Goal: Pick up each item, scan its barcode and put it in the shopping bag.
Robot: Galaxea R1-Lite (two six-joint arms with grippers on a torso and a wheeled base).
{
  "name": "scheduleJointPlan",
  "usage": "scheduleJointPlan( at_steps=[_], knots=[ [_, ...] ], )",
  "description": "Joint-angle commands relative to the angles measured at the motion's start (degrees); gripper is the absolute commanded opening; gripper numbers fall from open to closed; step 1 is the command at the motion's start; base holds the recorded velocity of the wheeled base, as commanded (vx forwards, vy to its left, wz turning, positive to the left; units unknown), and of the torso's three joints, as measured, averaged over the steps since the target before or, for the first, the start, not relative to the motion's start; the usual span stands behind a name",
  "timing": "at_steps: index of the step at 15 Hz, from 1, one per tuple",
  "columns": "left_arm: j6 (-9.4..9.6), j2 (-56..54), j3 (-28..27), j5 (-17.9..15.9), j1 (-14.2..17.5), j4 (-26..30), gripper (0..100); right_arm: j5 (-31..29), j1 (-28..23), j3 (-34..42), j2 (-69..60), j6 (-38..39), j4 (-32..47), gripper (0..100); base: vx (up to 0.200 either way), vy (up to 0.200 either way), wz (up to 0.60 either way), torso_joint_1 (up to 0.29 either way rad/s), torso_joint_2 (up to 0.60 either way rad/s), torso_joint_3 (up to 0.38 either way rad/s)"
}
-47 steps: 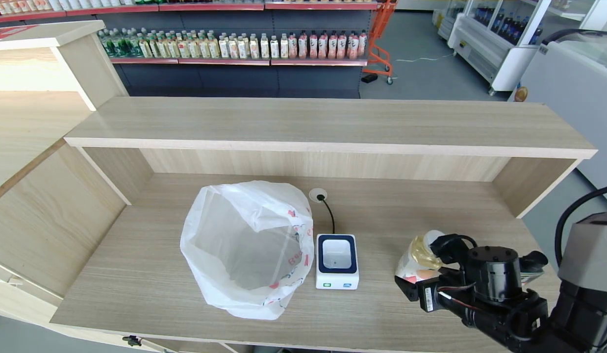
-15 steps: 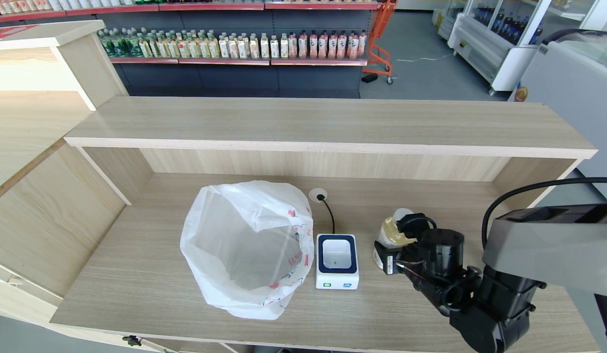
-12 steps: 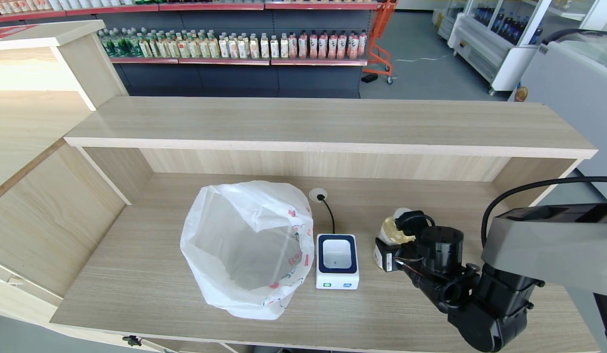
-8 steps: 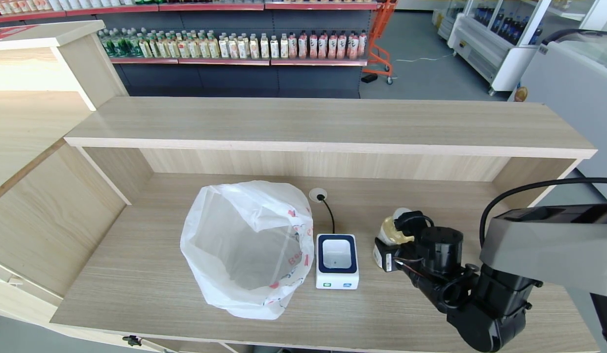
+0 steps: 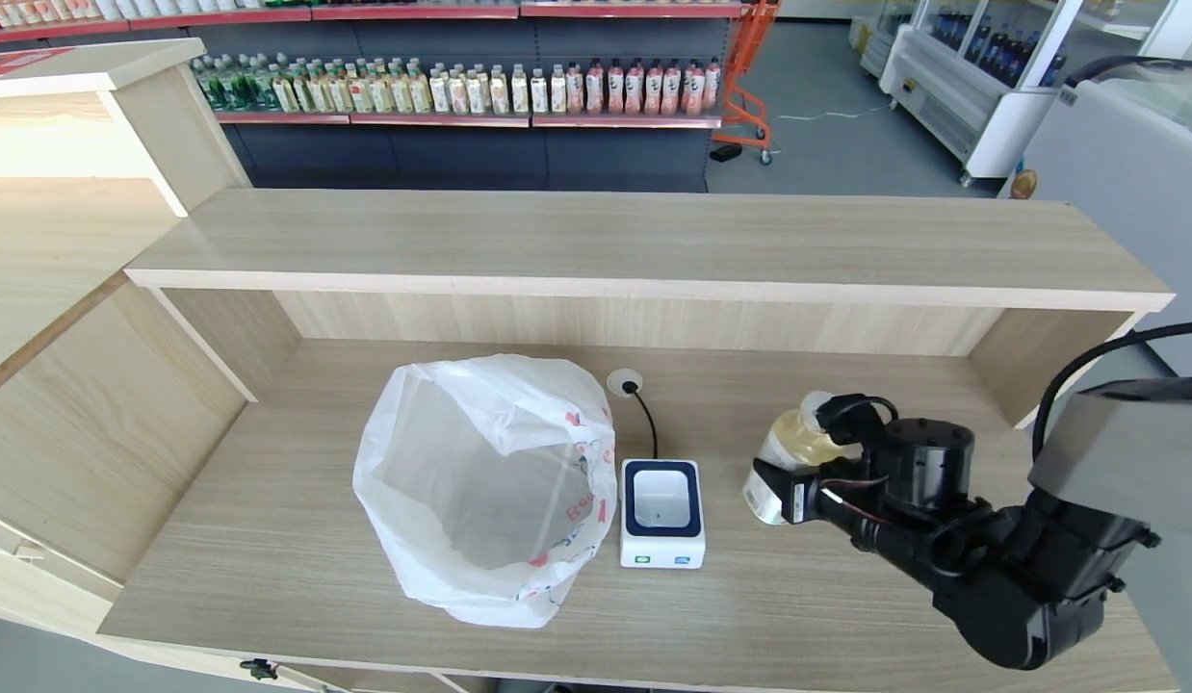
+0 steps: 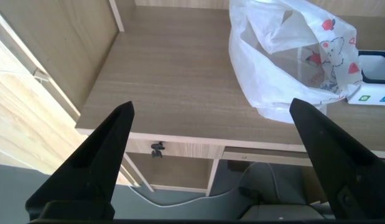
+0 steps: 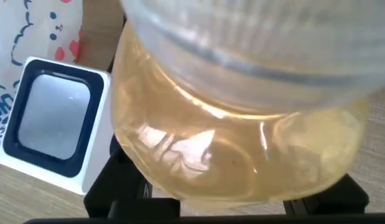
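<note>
A clear bottle of yellowish drink with a white cap is held in my right gripper, which is shut on it just right of the scanner. The bottle tilts, cap toward the back of the counter. In the right wrist view the bottle looms close, with the scanner beside it. The white shopping bag stands open left of the scanner. My left gripper hangs open with nothing in it off the counter's front left, with the bag ahead of it.
A black cable runs from the scanner to a hole at the back of the counter. A raised wooden ledge borders the back and wooden walls close both sides. Store shelves with bottles stand behind.
My right gripper closed on the bottle beside the scanner. In the last half second it shifted slightly right and back. The left arm shows no earlier frame.
</note>
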Motion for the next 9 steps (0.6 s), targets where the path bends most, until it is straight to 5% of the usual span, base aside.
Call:
scheduleJointPlan(
  at_steps=[1,5,9],
  knots=[
    [-0.02,0.0,0.0,0.0,0.0,0.0,100,16.3,-6.9,1.9,-20.5,3.4,14.0,0,0.0,0.0,0.0,0.0,0.0,0.0],
    [-0.02,0.0,0.0,0.0,0.0,0.0,100,35.3,-7.8,6.1,-31.1,10.1,17.2,0,0.0,0.0,0.0,0.0,0.0,0.0],
    [-0.02,0.0,0.0,0.0,0.1,0.0,100,37.7,-2.7,8.8,-34.3,10.6,20.5,0,0.0,0.0,0.0,0.0,0.0,0.0]
  ],
)
